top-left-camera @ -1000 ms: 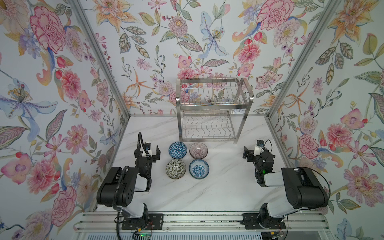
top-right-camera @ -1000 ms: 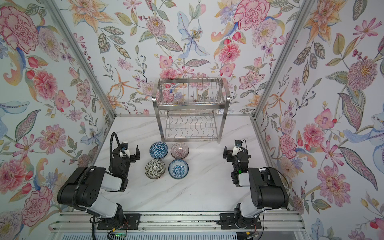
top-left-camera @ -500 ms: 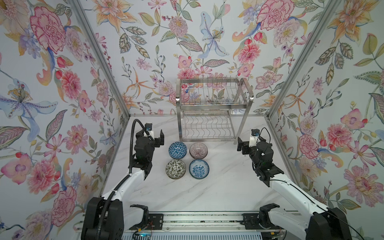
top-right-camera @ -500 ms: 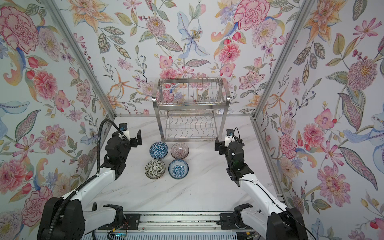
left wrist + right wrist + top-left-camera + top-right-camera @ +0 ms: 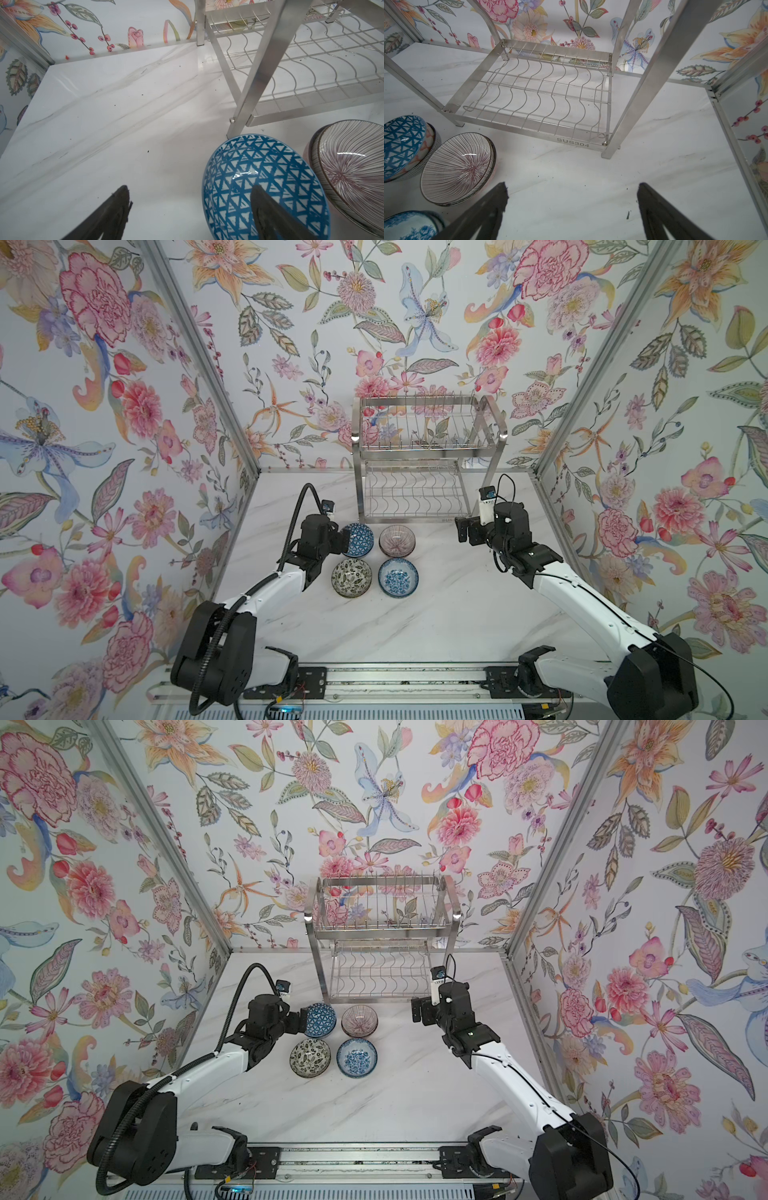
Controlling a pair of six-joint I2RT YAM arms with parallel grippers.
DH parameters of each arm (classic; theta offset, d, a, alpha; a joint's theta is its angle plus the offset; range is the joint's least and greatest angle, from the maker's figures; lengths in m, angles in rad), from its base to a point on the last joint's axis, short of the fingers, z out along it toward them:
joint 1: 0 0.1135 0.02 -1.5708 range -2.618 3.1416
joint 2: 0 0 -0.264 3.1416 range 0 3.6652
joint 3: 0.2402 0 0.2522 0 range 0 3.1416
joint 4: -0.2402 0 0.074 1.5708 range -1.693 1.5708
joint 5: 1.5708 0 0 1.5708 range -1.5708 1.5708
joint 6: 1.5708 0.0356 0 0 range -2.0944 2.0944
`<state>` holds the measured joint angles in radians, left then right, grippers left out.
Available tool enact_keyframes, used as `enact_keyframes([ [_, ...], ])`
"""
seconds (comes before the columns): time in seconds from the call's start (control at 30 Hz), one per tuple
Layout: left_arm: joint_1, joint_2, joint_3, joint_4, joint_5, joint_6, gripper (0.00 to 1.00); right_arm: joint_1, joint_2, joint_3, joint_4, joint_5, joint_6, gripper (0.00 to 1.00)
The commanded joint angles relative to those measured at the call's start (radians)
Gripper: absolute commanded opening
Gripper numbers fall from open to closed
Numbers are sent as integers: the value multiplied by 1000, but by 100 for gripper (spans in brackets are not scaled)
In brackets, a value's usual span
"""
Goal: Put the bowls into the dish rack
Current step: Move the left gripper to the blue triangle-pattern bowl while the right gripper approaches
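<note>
Near the dish rack [image 5: 428,453], left fingers [image 5: 270,212] have advanced, spread astride the blue-triangle bowl [image 5: 249,166] rim; right fingers [image 5: 652,207] spread too.

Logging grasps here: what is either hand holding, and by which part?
Nothing yet. The left hand, open, straddles the rim of the blue triangle bowl without gripping; the right hand is open above the table.
</note>
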<state>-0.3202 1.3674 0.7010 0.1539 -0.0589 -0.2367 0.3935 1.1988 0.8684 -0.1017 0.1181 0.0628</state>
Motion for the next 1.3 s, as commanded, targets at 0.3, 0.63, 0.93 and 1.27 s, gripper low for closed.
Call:
enact_keyframes([
  [0.3,1,132,86,-36,18,-70,62,9,24,92,-70,-15,-5,99],
  [0.63,36,180,83,3,72,-90,48,3,30,99,-94,8,-16,99],
  [0.93,39,235,94,28,117,-102,47,-16,66,165,-153,23,-28,99],
  [1.27,44,254,104,44,159,-113,38,-27,62,160,-152,26,-36,99],
])
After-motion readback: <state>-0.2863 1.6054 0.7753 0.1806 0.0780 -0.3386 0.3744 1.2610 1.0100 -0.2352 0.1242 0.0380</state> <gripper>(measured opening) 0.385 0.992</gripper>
